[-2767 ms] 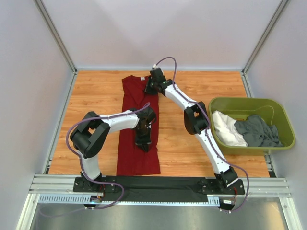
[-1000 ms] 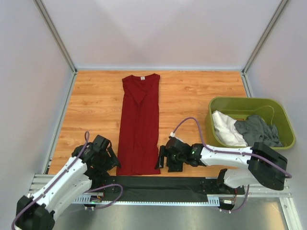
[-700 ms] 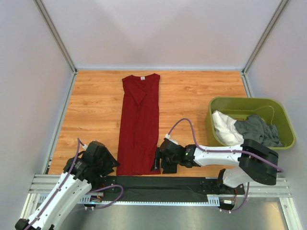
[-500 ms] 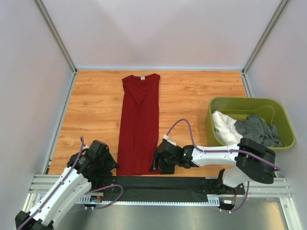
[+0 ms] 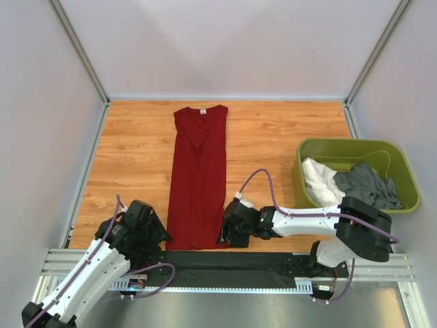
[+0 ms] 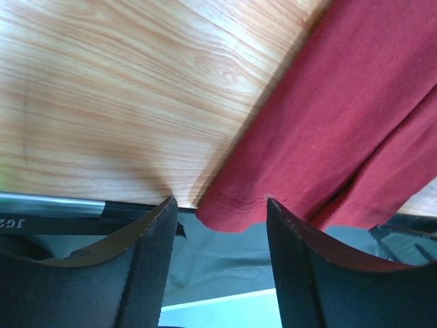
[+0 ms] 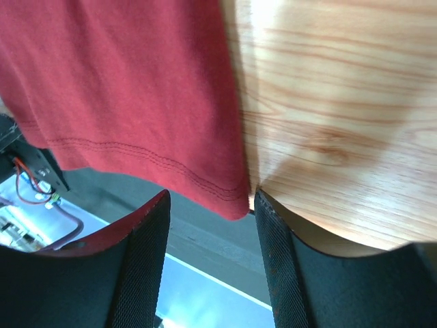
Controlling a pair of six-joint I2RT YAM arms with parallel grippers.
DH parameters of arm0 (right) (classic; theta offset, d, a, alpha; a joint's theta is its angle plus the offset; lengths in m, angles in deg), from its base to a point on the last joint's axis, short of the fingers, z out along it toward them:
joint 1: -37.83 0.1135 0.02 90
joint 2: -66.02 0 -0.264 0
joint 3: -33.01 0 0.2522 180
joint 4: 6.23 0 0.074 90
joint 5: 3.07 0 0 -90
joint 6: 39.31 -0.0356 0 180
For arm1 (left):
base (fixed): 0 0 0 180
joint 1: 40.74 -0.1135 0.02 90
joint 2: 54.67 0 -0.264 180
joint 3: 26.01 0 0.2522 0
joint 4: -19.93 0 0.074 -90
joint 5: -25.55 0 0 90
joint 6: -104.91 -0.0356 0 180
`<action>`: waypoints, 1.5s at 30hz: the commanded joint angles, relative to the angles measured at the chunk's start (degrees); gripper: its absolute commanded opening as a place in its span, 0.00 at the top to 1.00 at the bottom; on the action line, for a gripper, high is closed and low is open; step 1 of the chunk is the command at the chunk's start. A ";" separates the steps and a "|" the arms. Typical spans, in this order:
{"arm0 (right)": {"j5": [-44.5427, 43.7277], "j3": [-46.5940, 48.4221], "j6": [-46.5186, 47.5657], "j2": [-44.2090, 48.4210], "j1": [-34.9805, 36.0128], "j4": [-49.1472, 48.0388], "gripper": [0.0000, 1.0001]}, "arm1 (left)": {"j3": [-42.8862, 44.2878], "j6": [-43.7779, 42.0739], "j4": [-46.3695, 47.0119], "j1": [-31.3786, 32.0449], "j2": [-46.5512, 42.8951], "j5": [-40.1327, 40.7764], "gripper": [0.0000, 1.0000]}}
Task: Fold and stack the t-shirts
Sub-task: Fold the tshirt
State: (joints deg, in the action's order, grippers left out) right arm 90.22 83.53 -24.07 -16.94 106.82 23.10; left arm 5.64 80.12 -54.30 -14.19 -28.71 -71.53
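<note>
**Both grippers stand spread at the hem corners of the red shirt**

The plain dark red cloth t-shirt [image 5: 199,178] lies on the light wooden table [image 5: 136,150] as a long narrow strip. Its long axis runs straight away from the two grippers. The neck, with its small white label [image 5: 202,111], is at the end far from them, and the hem is right at their fingertips.

The left gripper [image 5: 162,238] is at the hem's left corner and the right gripper [image 5: 224,232] is at its right corner, so the shirt's width lies between them. Off to the right of the right gripper and well apart from it, the olive-green plastic tub [image 5: 410,184] holds the crumpled white shirt [image 5: 321,183] and the dark grey shirt [image 5: 369,186] side by side.

The top view shows the whole strip but hides the fingers under the black wrist bodies. The wrist views show only the near end — and the grip. In each one the two dark fingers stand apart with a stitched hem corner in the gap between them, so both grippers are released and no cloth is pinched. The wrist views also show both corners hanging just past the table's near edge, over the dark strip [image 5: 225,260] below.
</note>
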 commanded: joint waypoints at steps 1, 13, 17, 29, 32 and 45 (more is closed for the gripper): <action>-5.83 1.48 0.67 0.43 0.44 5.69 0.45 | -0.93 -2.37 1.13 0.09 -0.47 -2.59 0.39; -5.84 2.09 1.55 -0.98 0.53 4.73 0.53 | -1.10 -3.16 1.84 0.09 -1.08 -3.04 0.60; -5.40 2.45 1.63 -1.77 0.53 3.59 0.70 | -1.10 -2.55 1.67 0.09 -0.91 -2.69 0.80; -4.43 2.53 -0.38 2.27 0.53 3.41 1.00 | 3.54 0.35 -0.35 0.09 2.08 0.03 1.00; -4.17 2.88 -1.52 4.20 0.53 3.59 1.00 | 6.97 0.53 -1.32 0.09 4.01 1.09 1.00; -1.54 12.89 6.71 6.41 -9.73 11.58 1.00 | 24.81 -3.94 -0.53 -0.09 22.27 9.17 1.00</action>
State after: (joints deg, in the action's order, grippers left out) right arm 87.73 92.29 -22.74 -10.78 101.12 32.37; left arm 25.39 78.92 -55.91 -14.19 -10.55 -66.26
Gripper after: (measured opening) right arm 0.014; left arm 0.006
